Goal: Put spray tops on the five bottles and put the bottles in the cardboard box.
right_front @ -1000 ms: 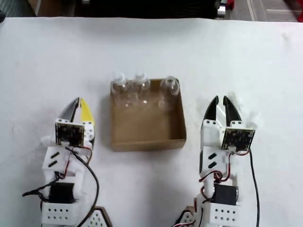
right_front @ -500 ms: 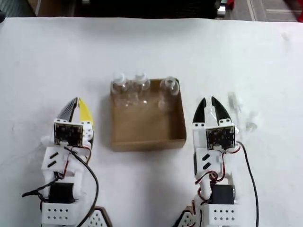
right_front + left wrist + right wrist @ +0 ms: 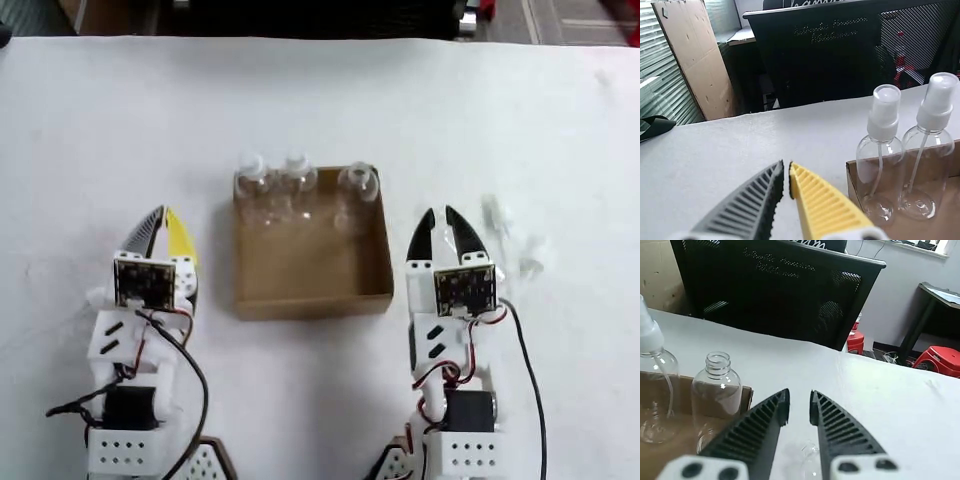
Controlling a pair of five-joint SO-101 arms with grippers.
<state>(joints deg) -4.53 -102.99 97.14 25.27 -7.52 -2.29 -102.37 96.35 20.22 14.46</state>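
The cardboard box lies between the two arms. Three clear bottles stand along its far wall: two with white spray tops and one with a bare neck. In the left wrist view the capped pair stands beyond and beside my left gripper, which is shut and empty. My left gripper rests left of the box. My right gripper sits just right of the box, slightly open and empty. The bare-necked bottle shows beside its fingers.
Clear plastic pieces lie on the white table right of my right gripper: a small one and a larger one. A black mesh chair stands past the table's far edge. Bare table surrounds the box.
My right arm shifted left, away from the clear pieces and nearer the box, then held still for the last half second. The left arm has moved only very slightly left.
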